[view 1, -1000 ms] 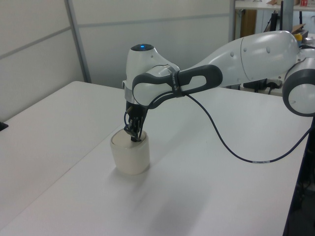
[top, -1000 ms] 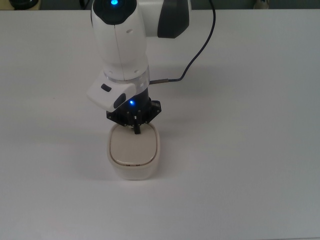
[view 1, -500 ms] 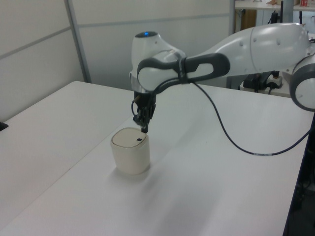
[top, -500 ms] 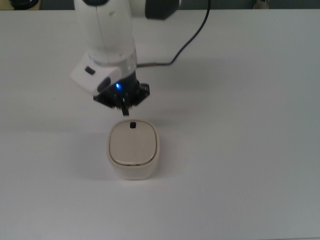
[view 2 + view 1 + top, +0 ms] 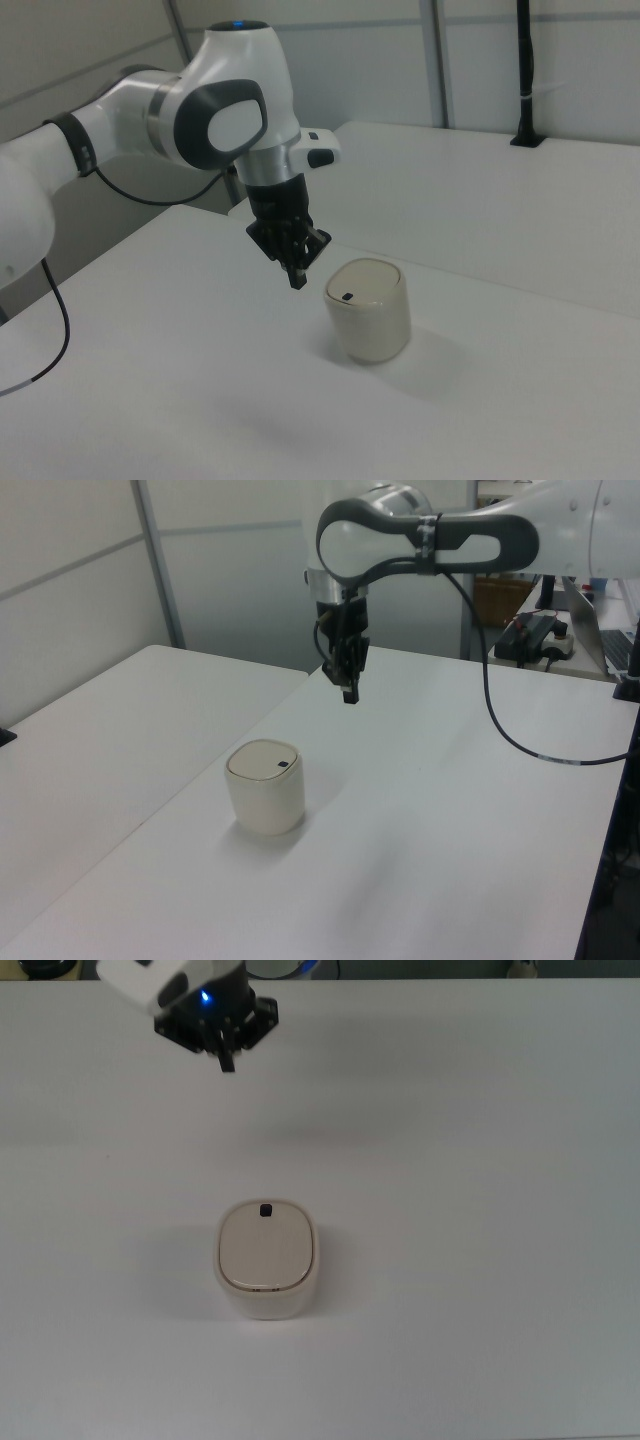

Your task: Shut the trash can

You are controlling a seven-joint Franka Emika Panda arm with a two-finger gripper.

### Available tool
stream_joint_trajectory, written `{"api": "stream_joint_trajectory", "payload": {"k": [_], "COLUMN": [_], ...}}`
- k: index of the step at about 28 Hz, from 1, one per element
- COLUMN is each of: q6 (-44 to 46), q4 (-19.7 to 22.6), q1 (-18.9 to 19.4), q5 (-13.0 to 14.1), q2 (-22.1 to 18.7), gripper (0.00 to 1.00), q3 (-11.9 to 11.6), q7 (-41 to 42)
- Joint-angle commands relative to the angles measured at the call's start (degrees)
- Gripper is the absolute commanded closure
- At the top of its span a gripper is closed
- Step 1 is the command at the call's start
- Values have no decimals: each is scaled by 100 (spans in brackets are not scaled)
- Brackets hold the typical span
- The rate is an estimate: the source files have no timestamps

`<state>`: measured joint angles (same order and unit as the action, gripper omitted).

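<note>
Now we're over a wide white table (image 5: 480,1160), matte and bare but for one thing, and behind it in the left view run pale wall panels (image 5: 90,540) with a grey upright post (image 5: 160,565). Off at the left view's right edge sits a cluttered bench with gear (too small to name). In the right view a black pole (image 5: 524,70) stands on a second white table at the back. A black cable (image 5: 500,720) loops down from the arm.

The trash can (image 5: 266,1259) stands alone mid-table, cream-beige, its flat lid level with the rim and its small black knob (image 5: 265,1210) showing at the lid's edge. The pincer (image 5: 227,1060) hangs in the air well apart from it, fingers drawn together to a single dark tip, holding nothing. Most of the arm is cut off in the top view.
</note>
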<state>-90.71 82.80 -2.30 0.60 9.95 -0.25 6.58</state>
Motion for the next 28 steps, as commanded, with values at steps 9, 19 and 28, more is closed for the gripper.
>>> {"api": "stream_joint_trajectory", "payload": {"k": [9,19,28], "q6": [115,45,27], "q4": [175,175,202], "q1": [19,19,19], "q5": [-482,-473,-473], "q2": [-178,-187,-266], "gripper": [0,0,0], "q3": [-1,-1,-1], "q7": [115,1,-210]}}
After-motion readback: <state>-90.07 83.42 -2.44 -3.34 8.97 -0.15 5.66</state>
